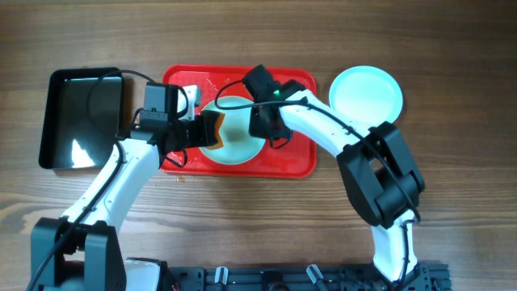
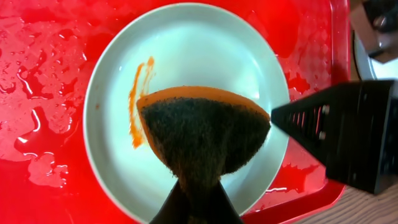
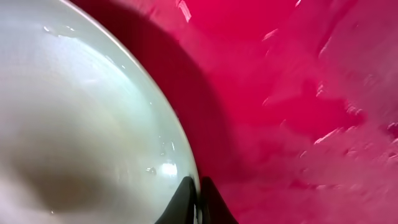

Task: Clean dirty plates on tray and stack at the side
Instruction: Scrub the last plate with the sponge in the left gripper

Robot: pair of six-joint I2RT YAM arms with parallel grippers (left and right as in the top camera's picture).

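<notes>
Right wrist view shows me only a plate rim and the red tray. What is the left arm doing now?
Observer: The left gripper is shut on a sponge, which lies over the dirty plate that you see.
Operator: Where is the dirt?
Observer: An orange smear runs on it, just beside the sponge.
Operator: Is any plate already at the side?
Observer: Yes, a second plate lies on the table, right of the tray.
</notes>
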